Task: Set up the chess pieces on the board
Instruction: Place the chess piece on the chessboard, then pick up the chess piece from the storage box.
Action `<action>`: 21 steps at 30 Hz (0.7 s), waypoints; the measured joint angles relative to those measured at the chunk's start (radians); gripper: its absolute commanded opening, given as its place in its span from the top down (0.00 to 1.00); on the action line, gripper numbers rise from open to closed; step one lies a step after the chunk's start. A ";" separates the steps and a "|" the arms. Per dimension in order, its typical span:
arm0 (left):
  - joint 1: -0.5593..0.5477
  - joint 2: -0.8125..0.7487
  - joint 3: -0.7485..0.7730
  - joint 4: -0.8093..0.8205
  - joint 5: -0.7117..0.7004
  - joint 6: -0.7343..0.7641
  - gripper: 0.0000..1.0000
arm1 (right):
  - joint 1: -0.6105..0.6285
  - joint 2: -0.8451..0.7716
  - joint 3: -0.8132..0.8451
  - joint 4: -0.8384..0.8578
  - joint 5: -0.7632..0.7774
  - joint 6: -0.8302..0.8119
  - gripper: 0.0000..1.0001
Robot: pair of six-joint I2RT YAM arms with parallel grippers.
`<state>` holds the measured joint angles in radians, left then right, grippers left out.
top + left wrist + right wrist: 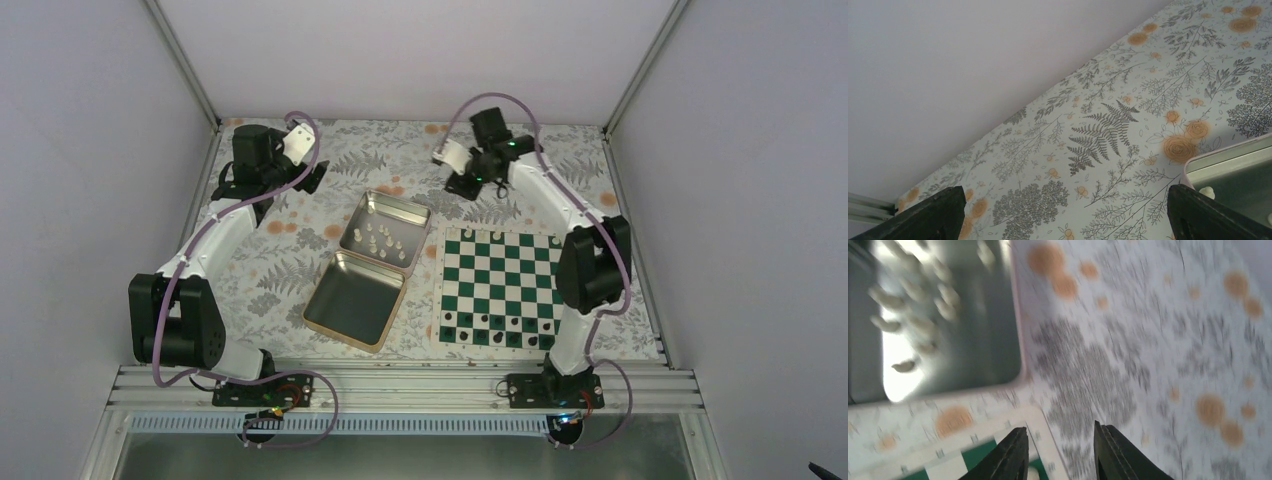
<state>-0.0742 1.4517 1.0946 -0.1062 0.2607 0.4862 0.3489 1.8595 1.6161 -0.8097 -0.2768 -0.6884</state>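
The green-and-white board lies at the right. A few cream chess pieces stand on its far row. More chess pieces lie in the open silver tin to the board's left. My right gripper hovers past the board's far-left corner. In the blurred right wrist view it is open with nothing between its fingers, above the board's corner, and the pieces in the tin show at the upper left. My left gripper is open at the far left, over bare cloth.
Small dark pieces line the board's near rows. The tin's other half lies open and hinged toward me. A tin corner with a cream piece shows in the left wrist view. Flower-patterned cloth covers the table, and walls enclose three sides.
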 measured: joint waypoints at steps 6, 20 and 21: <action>-0.001 0.000 0.000 0.000 -0.006 0.000 0.00 | 0.167 0.124 0.180 0.000 -0.048 0.005 0.64; -0.001 0.000 0.000 0.000 -0.005 0.000 0.00 | 0.351 0.353 0.250 -0.030 -0.069 0.026 0.67; -0.001 0.000 0.000 0.000 -0.005 0.000 0.00 | 0.352 0.353 0.249 -0.029 -0.068 0.026 0.67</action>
<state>-0.0750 1.4517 1.0946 -0.1066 0.2558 0.4862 0.7013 2.2124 1.8652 -0.8391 -0.3447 -0.6624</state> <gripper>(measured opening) 0.999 0.335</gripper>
